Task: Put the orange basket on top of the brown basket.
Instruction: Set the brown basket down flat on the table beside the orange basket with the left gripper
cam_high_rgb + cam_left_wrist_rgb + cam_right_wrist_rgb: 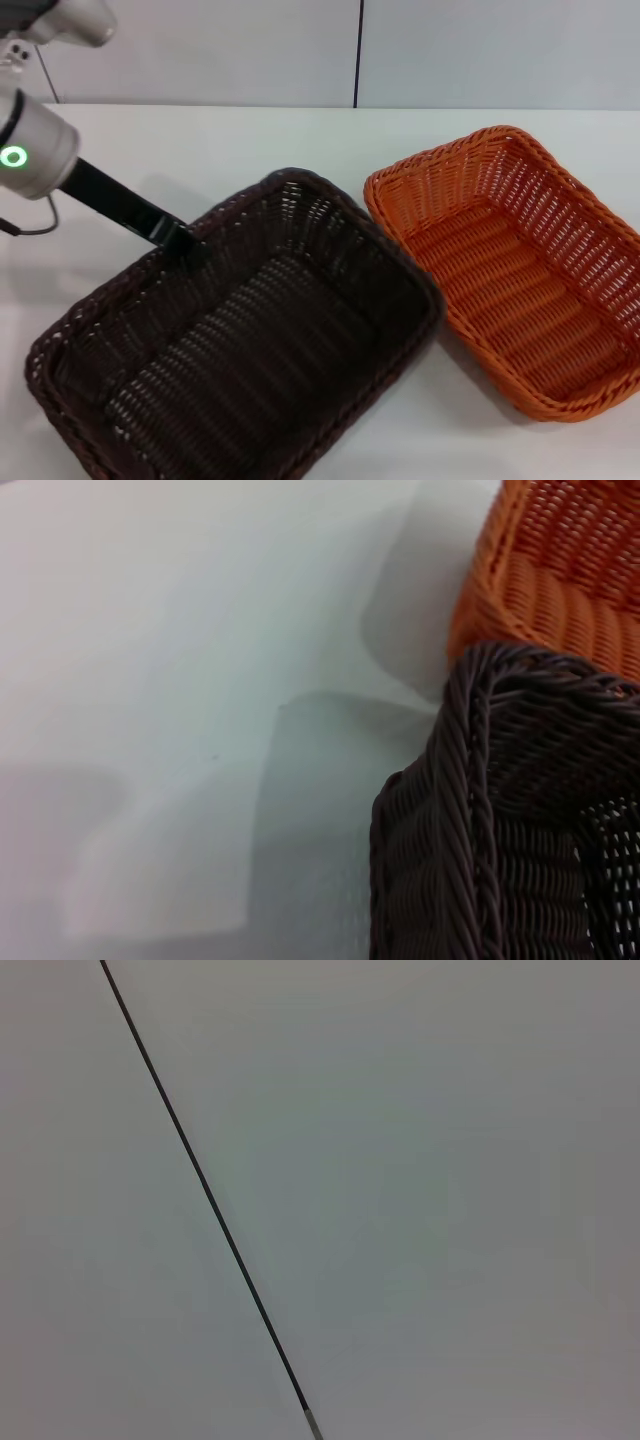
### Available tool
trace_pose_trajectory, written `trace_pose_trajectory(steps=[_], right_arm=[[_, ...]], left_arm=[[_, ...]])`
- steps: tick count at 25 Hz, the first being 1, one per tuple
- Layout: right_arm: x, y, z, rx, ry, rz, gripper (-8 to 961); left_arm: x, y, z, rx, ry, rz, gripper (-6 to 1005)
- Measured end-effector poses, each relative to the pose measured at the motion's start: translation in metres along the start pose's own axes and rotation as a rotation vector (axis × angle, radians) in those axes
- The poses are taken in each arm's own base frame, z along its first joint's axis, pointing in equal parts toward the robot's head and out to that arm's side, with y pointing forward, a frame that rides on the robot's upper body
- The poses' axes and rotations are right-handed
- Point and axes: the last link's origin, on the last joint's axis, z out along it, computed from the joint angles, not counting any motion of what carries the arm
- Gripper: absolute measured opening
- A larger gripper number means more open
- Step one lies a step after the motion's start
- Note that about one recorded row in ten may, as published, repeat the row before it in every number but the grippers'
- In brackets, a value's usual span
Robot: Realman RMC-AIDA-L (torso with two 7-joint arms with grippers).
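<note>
The brown basket (235, 345) lies on the white table at front left, its rim also close up in the left wrist view (470, 780). The orange basket (525, 270) lies beside it on the right, on the table, its near corner close to the brown basket's rim; part of it shows in the left wrist view (560, 570). My left gripper (185, 238) reaches in from the left and its dark tip sits at the brown basket's far left rim. My right gripper is out of view; its wrist view shows only a wall.
The white table (200, 140) stretches behind both baskets to a pale wall with a dark vertical seam (357, 50). The orange basket reaches the right edge of the head view.
</note>
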Motion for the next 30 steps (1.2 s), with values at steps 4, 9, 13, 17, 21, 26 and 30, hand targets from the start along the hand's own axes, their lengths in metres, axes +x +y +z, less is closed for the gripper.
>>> trace_pose_trajectory(steps=[4,9,13,17,21,26,30], right_arm=[[0.001,0.000,-0.001,0.000,0.004,0.000,785],[0.002,0.000,-0.002,-0.001,0.007,-0.002,784],[0.003,0.001,-0.002,-0.006,0.014,-0.002,783],[0.004,0.001,-0.002,-0.007,0.016,0.012,782],[0.003,0.000,-0.001,-0.011,0.023,0.009,781],[0.003,-0.002,0.004,0.000,0.048,0.000,780],[0.005,-0.001,0.011,0.015,0.078,0.004,779]], left_arm=[[0.009,0.010,0.009,-0.031,-0.002,0.025,212],[0.017,0.021,0.021,-0.069,-0.005,0.023,220],[0.023,0.028,0.030,-0.091,-0.002,0.015,226],[0.025,0.034,0.037,-0.127,-0.002,0.002,232],[0.025,0.037,0.040,-0.156,-0.005,-0.012,239],[0.027,0.041,0.041,-0.183,0.004,-0.012,247],[0.031,0.044,0.036,-0.227,0.065,-0.018,253]])
